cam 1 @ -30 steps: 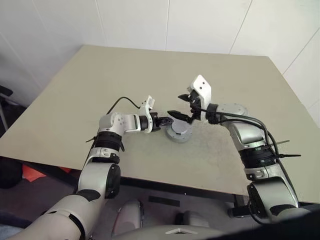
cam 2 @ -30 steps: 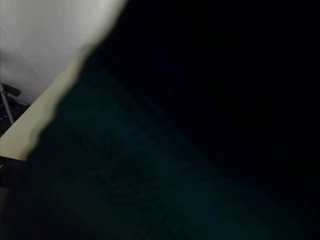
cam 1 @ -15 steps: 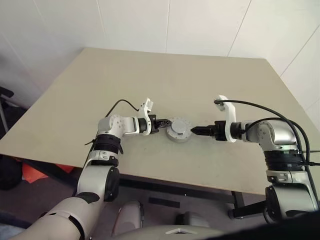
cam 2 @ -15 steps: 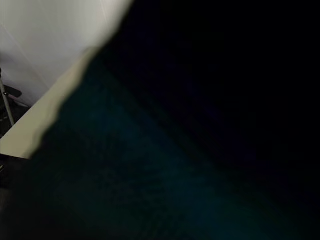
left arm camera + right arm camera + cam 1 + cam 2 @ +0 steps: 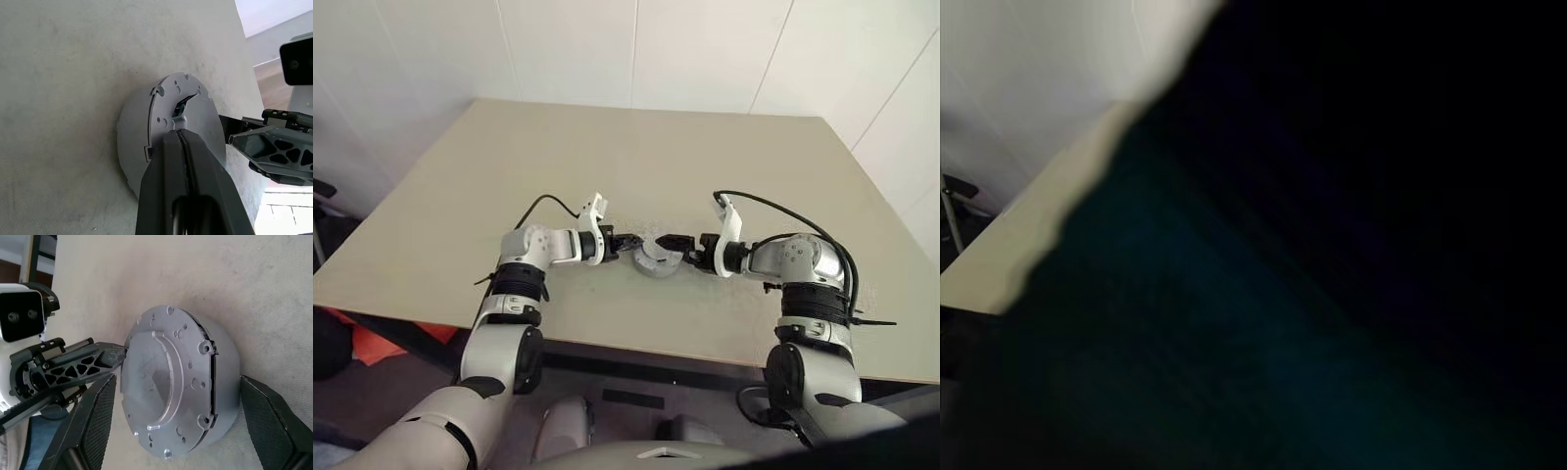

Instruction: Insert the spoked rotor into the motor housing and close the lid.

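The motor housing [image 5: 655,259] stands on the table with the lid [image 5: 159,382] lying flat over its mouth; the lid's face is a grey plate with small holes and a raised arc. The spoked rotor is hidden. My left gripper [image 5: 179,133] is shut, its tips pressed against the lid's rim on the housing's left side, also seen as the left gripper [image 5: 115,355]. My right gripper [image 5: 183,428] is open, one finger on each side of the housing, and it comes in as the right gripper [image 5: 674,251] from the right at table height.
The beige table [image 5: 607,157] stretches wide behind the housing, with its front edge close below my arms. White walls stand behind and to the right. Something orange [image 5: 386,343] lies on the floor under the table's left front.
My right arm has rolled and come down from above the housing to table height, its open fingers now straddling the housing. The left gripper has stayed at the lid's rim.
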{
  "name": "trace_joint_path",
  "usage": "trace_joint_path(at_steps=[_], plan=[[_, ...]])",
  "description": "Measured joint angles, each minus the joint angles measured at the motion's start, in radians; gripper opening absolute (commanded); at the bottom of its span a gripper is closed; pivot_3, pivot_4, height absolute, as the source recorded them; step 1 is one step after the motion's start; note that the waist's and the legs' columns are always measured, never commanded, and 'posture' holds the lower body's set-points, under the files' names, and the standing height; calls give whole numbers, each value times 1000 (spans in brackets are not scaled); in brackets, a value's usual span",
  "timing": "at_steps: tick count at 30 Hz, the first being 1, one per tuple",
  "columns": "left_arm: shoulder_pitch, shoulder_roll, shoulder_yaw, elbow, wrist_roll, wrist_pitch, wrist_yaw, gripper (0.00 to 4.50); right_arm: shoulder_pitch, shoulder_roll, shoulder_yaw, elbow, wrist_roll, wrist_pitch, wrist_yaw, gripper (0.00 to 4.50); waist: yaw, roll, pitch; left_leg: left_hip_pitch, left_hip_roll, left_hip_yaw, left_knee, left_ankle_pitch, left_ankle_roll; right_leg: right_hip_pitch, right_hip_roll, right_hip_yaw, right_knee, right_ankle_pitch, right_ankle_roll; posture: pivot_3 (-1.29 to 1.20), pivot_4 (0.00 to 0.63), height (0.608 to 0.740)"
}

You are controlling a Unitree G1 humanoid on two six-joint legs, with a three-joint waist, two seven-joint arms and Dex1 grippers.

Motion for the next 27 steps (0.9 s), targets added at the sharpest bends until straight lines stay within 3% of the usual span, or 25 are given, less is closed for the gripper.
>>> trace_joint_path(at_steps=[6,22,27], plan=[[0,12,0,-2,2,0,1,0,-55,44,-125,64,1,45,-69,4460,2,0,0,3,3,0,-14,11,-16,-4,3,0,0,1,2,0,0,740],[-12,20,3,7,17,-38,5,0,-85,130,-172,51,13,132,-103,4460,4,0,0,-9,3,0,-16,11,-16,-17,4,-1,1,2,3,0,0,740],[-13,24,6,13,20,-45,10,0,-86,131,-175,62,13,112,-113,3298,4,0,0,-9,4,0,-16,11,-16,-17,4,-2,1,2,3,0,0,740]])
